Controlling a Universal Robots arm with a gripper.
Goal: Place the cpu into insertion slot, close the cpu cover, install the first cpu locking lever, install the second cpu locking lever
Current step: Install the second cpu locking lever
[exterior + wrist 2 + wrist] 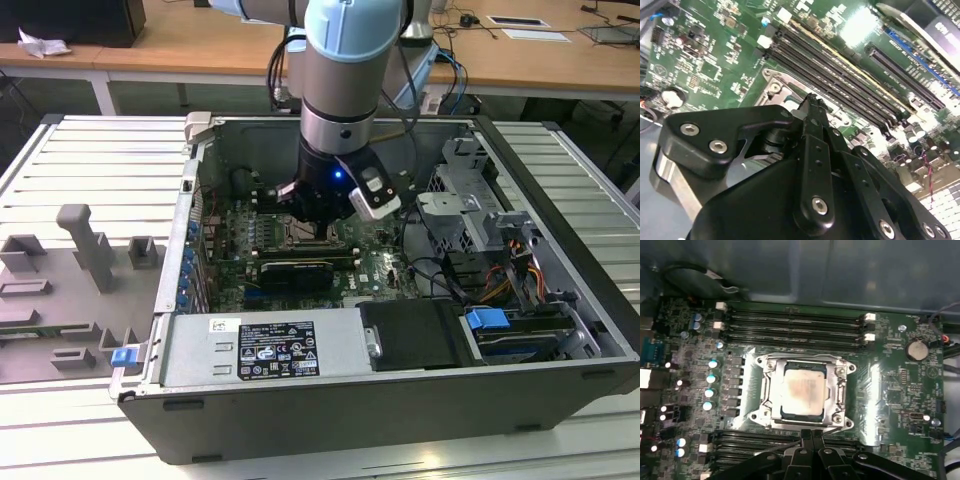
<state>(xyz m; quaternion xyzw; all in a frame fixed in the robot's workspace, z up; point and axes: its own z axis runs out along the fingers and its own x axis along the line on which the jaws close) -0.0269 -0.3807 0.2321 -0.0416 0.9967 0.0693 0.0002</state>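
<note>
We saw the cpu (802, 392) seated in its socket under the lowered cpu cover (769, 390); just beside it the gripper (812, 434) was pinched closed (gripping nothing we could see). A slipped lever could scrape the motherboard (900, 380).

Legible text: none; a white-and-black printed label (276, 349) on the power supply housing (200, 355) and white silkscreen marks on the green motherboard (710, 55) show in the exterior and second wrist views, too small to read.
</note>
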